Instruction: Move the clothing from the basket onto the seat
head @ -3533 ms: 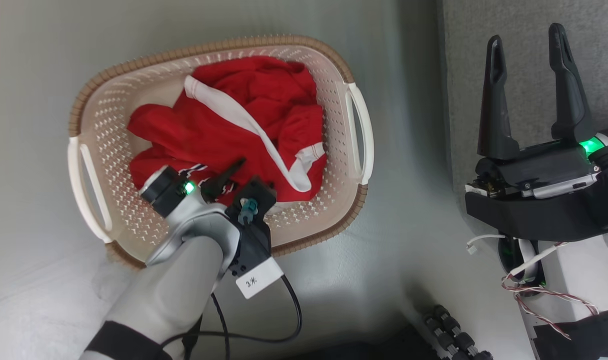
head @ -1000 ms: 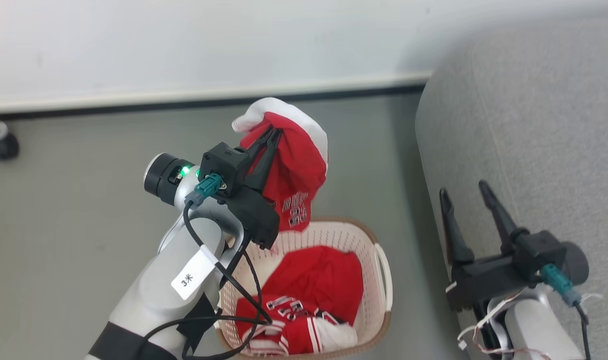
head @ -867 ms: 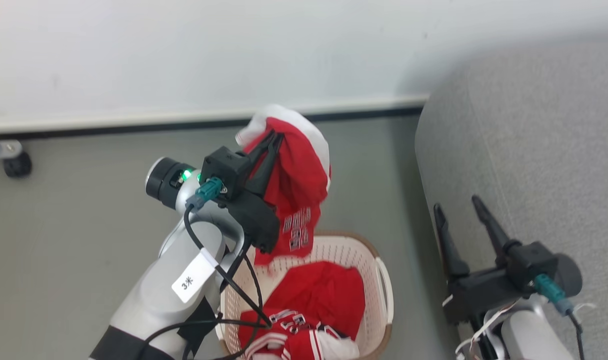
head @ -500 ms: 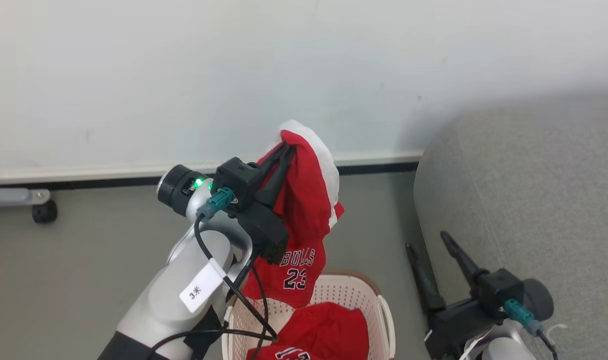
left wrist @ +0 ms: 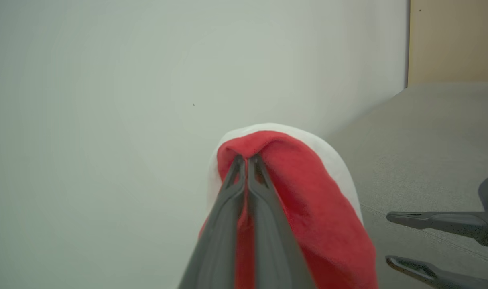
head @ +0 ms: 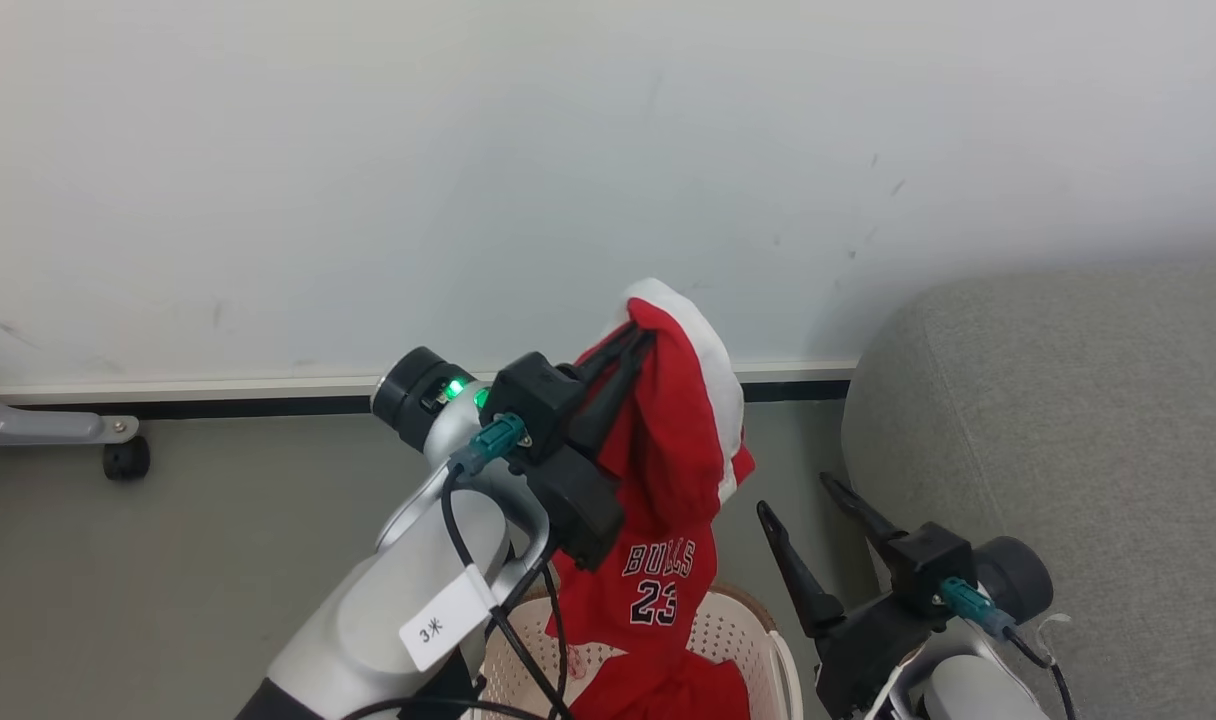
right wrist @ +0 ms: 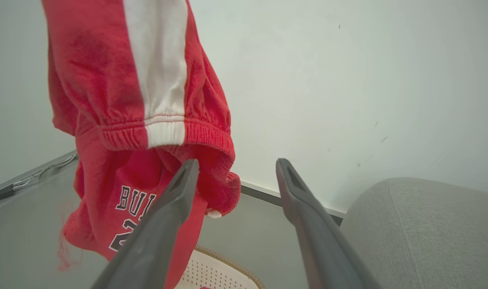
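Note:
My left gripper (head: 636,340) is shut on a fold of a red garment with white trim (head: 683,450), printed "BULLS 23", which hangs from it in the air above the basket (head: 738,625). The left wrist view shows the shut fingers (left wrist: 244,172) pinching the red cloth (left wrist: 304,192). A second red garment (head: 668,690) lies in the basket at the bottom edge of the head view. My right gripper (head: 796,495) stands open and empty to the right of the hanging cloth, close to the grey seat (head: 1068,420). The hanging garment (right wrist: 139,120) is left of the right fingers (right wrist: 175,192), with the seat (right wrist: 420,224) at the right.
A white wall (head: 568,150) with a dark skirting line runs behind. A castor on a grey frame (head: 123,458) stands on the grey floor at far left. The left arm's black cable (head: 508,640) loops down over the basket.
The head camera has tilted up, so the wall takes more of the picture and the basket has dropped to the bottom edge. The left gripper still holds the garment, carried a little right toward the seat.

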{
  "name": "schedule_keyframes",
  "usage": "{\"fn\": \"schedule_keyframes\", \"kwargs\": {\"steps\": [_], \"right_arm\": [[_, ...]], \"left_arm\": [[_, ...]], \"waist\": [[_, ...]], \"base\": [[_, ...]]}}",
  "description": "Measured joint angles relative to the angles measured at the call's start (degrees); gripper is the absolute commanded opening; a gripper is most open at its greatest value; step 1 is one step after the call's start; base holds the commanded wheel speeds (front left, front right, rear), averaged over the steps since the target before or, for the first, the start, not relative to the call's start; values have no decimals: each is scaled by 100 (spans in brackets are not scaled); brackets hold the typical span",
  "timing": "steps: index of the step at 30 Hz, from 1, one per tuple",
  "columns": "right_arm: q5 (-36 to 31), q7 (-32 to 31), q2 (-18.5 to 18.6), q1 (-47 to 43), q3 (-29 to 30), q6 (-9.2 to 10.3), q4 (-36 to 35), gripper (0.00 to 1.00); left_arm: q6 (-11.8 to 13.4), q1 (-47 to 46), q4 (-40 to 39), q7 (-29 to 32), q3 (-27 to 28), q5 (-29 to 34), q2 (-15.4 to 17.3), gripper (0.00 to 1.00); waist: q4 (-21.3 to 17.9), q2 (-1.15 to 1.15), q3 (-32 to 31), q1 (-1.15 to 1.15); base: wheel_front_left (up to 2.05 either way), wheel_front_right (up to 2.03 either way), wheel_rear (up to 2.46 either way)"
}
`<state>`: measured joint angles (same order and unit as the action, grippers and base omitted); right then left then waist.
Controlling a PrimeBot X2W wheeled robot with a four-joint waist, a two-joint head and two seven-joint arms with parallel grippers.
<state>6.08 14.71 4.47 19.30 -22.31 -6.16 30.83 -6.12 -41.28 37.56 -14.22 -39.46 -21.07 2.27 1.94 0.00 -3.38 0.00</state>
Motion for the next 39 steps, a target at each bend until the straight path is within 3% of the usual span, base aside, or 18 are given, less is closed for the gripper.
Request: {"fn": "schedule_keyframes", "kwargs": {"steps": [10, 19, 20, 21, 22, 23, 32, 33, 34, 35, 36, 37, 38, 39], "right_arm": [[-194, 0, -15, 394, -448, -86, 799, 100], [-201, 0, -52, 740, -720, -91, 1178, 100], [-185, 0, -54, 764, -727, -91, 1180, 62], [-151, 0, -56, 788, -739, -91, 1181, 38], [-127, 0, -62, 810, -746, -92, 1182, 24], [-97, 0, -66, 830, -751, -92, 1181, 0], [158, 0, -67, 978, -915, -93, 1027, 0], [169, 0, -57, 984, -920, -93, 1006, 0], [203, 0, -35, 992, -918, -93, 989, 0], [211, 0, 5, 1013, -918, -93, 972, 0], [224, 0, 57, 1042, -917, -93, 949, 0], [244, 0, 115, 1072, -911, -93, 912, 0], [255, 0, 169, 1095, -892, -93, 876, 0], [256, 0, 216, 1105, -879, -93, 843, 0]], "left_arm": [[-1, 189, -538, 102, -642, -290, 4, 0], [34, 258, -795, 174, -825, -409, 11, 0], [58, 272, -799, 200, -836, -410, 11, 0], [59, 283, -798, 202, -837, -412, 12, 0], [66, 290, -794, 203, -835, -426, 14, 0], [70, 298, -786, 204, -829, -441, 13, 0], [216, 555, -653, 210, -637, -624, 33, 0], [222, 580, -651, 210, -602, -645, 47, 7], [272, 610, -645, 209, -565, -668, 62, 28], [281, 643, -626, 208, -526, -672, 86, 41], [304, 672, -612, 207, -498, -689, 108, 44], [320, 694, -595, 202, -475, -716, 130, 55], [327, 712, -579, 202, -447, -728, 148, 92], [352, 738, -570, 201, -416, -737, 159, 100]], "waist": [[182, 1, -66, 0], [273, 1, -101, 0], [275, 1, -104, 0], [276, 1, -106, 0], [275, 1, -108, 0], [272, 1, -110, 0], [99, 1, -100, 0], [72, 0, -98, 0], [44, 1, -95, 0], [13, 1, -93, 0], [-18, 1, -90, 0], [-51, 1, -87, 1], [-87, 1, -85, 0], [-121, 1, -82, 0]], "base": [[0, 0, 0], [0, 0, 0], [0, 0, 0], [0, 0, 0], [0, 0, 0], [0, 0, 0], [0, 0, 0], [0, 0, 0], [0, 0, 0], [0, 0, 0], [0, 0, 0], [0, 0, 0], [0, 0, 0], [0, 0, 0]]}}
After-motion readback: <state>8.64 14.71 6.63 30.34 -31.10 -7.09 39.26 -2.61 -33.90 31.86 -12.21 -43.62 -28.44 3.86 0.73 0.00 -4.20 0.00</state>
